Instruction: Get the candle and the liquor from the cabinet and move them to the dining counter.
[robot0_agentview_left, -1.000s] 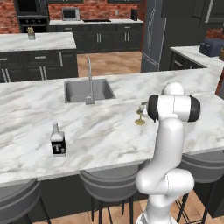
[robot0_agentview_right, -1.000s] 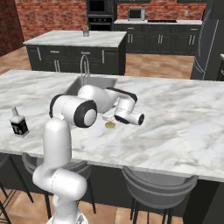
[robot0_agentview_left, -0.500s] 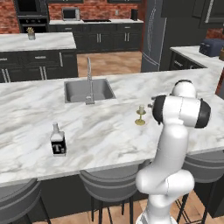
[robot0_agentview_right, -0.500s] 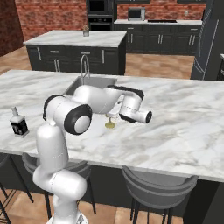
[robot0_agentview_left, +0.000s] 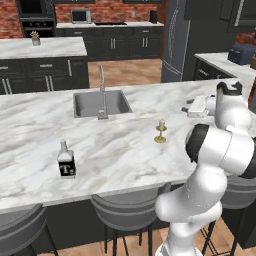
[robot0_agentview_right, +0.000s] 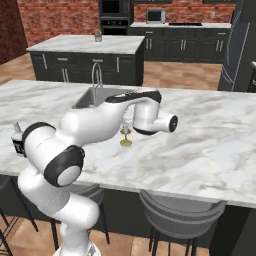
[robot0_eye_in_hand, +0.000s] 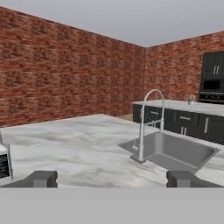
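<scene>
On the marble bench, going left to right in the left base view: the liquor stands upright near the front edge, roughly level with the left end of the sink; the candle stands upright further right, near the middle of the bench, well apart from the bottle.

In the right base view the candle shows nearly whole beside the arm's forearm, its pale top too, and the liquor is partly hidden behind the arm.

In the hand view the liquor is cut off at the left edge, with a sliver of label visible. There the two fingers stand wide apart with nothing between them, looking across the bench toward the faucet and sink.
</scene>
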